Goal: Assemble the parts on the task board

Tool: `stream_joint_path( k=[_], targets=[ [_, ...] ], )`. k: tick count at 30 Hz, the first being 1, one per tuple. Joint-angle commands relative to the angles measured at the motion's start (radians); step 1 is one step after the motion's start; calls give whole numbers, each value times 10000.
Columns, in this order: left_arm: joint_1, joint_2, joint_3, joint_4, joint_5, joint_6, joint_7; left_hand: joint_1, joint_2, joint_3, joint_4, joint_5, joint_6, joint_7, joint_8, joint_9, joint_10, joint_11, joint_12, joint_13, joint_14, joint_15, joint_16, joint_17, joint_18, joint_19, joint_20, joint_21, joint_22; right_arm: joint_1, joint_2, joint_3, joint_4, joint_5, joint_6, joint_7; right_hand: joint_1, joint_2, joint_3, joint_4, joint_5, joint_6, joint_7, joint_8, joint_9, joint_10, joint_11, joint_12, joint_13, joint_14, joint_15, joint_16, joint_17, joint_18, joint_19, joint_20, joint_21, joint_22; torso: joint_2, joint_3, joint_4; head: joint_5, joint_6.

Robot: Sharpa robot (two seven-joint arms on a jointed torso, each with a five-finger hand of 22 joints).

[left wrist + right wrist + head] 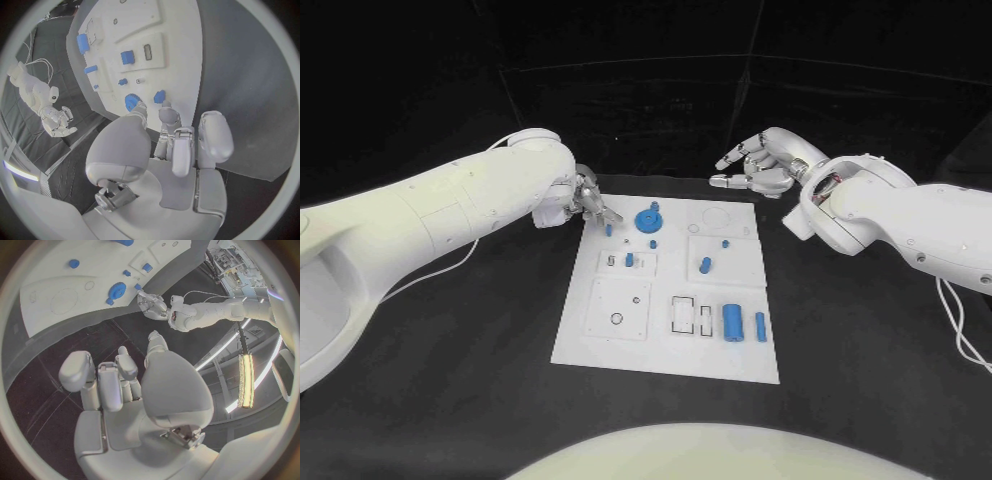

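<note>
The white task board (664, 330) lies in the middle of the black table. At its far end stand a blue round disc (649, 219) and a small blue peg (609, 229). Smaller blue parts (707, 266) sit mid-board, and a blue cylinder (734, 320) and a thin blue bar (762, 326) lie near the front right. My left hand (578, 198) hovers at the far left corner holding nothing, with its fingertips (167, 113) just short of the peg (160, 96) and the disc (130, 102). My right hand (759, 162) hangs beyond the far right corner, with fingers (103, 377) loosely bent and empty.
Bare black table (444, 380) surrounds the board on all sides. A white cable (462, 258) droops under my left arm, and another (961, 325) trails from my right arm. White raised blocks with slots (692, 314) occupy the board's near half.
</note>
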Motion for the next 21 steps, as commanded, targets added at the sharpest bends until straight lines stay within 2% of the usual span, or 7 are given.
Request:
stream_joint_path(
  k=[1, 6, 21],
  targets=[
    [-18, 61, -2, -104, -83, 325, 90, 146, 36, -42, -33, 10, 107, -4, 48, -16, 25, -40, 55, 1, 1040, 35, 36, 2568, -4, 66, -13, 33, 11, 18, 17, 8, -6, 25, -55, 111, 32, 106, -21, -42, 55, -70, 11, 35, -15, -58, 0, -40, -8, 443, -37, -45, 3, 112, -33, 5, -47, -7, -7, 11, 11, -10, -20],
    [-69, 130, -8, -253, -86, 397, 84, 312, 149, -11, -83, 16, 124, -13, 58, -40, 23, -49, 61, -10, 1041, 25, 38, 2572, -7, 72, -24, 39, 31, 18, 30, 8, -10, 25, -53, 116, 32, 106, -21, -42, 55, -70, 11, 35, -15, -58, 0, -40, -8, 443, -37, -45, 3, 112, -33, 5, -47, -7, -2, 9, 7, -6, -31],
    [-161, 252, -15, -398, -86, 227, 247, 534, 278, 44, -164, 24, 145, -20, 73, -75, 25, -58, 74, -21, 1041, 18, 38, 2573, -11, 76, -34, 40, 51, 18, 43, 8, -16, 25, -53, 119, 41, 116, -20, -47, 83, -72, 12, 38, -15, -62, 0, -42, -13, 444, -37, -43, 7, 112, -33, 5, -50, -11, -13, 14, 10, -24, -48]
  ],
)
